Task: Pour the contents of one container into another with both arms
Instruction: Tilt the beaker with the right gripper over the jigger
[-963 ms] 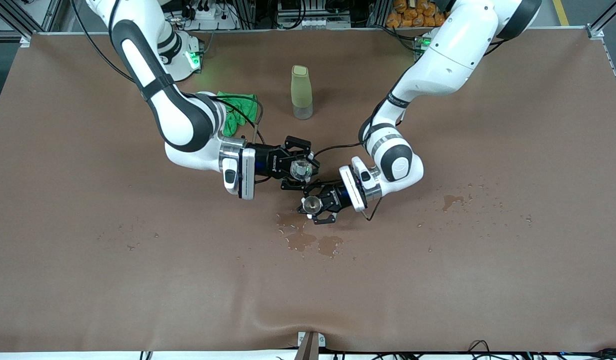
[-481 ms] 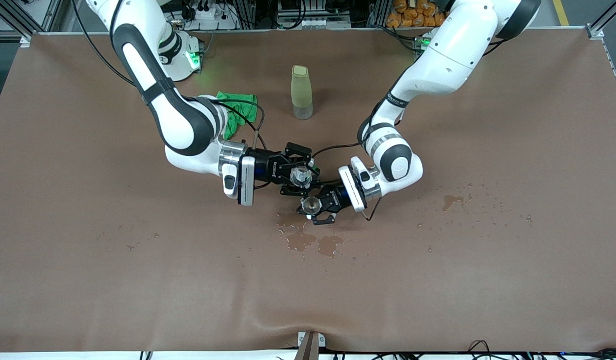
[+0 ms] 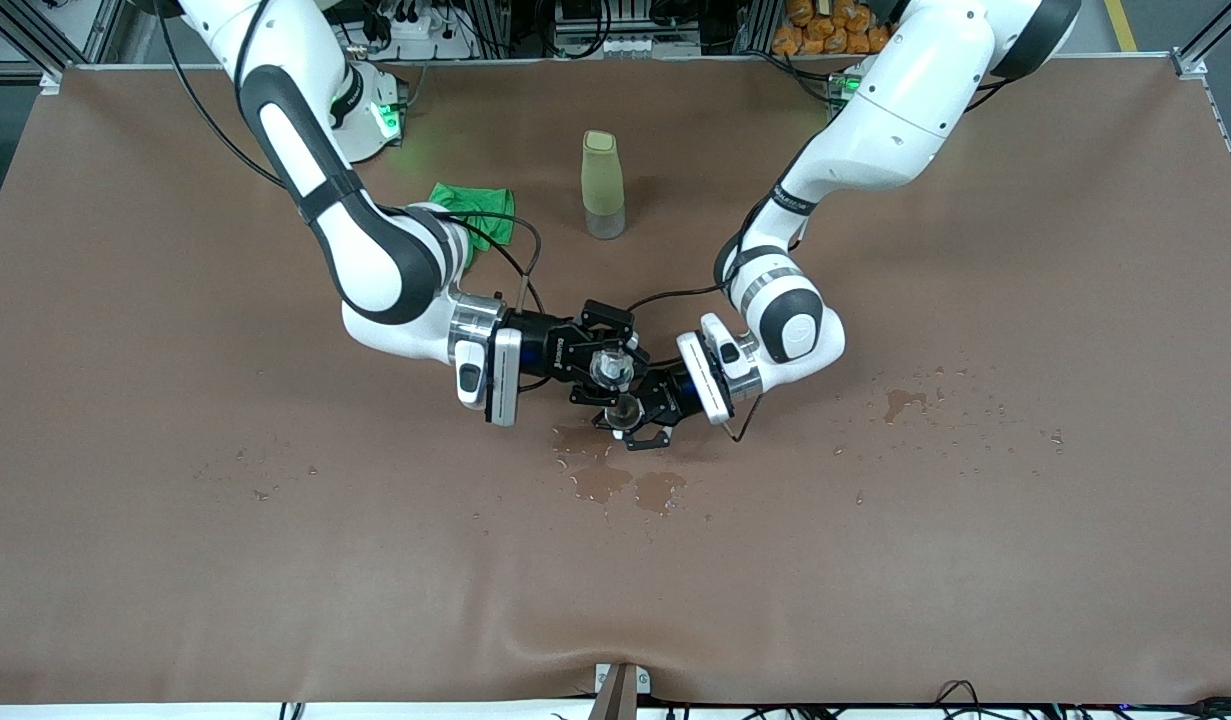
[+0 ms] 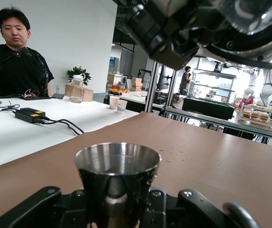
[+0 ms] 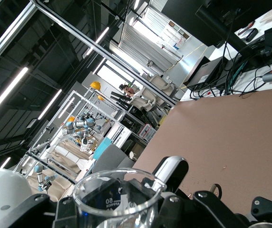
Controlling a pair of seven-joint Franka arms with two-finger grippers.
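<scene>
A small steel cup stands upright in my left gripper, which is shut on it just above the wet middle of the table. In the left wrist view the steel cup fills the space between the fingers of the left gripper. My right gripper is shut on a clear glass beaker, which hangs tilted right beside and slightly above the cup. The beaker shows printed marks in the right wrist view, in the right gripper. From the left wrist, the beaker looms overhead.
A tall pale green bottle stands nearer the arms' bases. A green cloth lies by the right arm's elbow. Puddles darken the brown cover below the grippers, and drops lie toward the left arm's end.
My right gripper has carried the beaker toward the left gripper until it sits just above the steel cup. The left arm has held still.
</scene>
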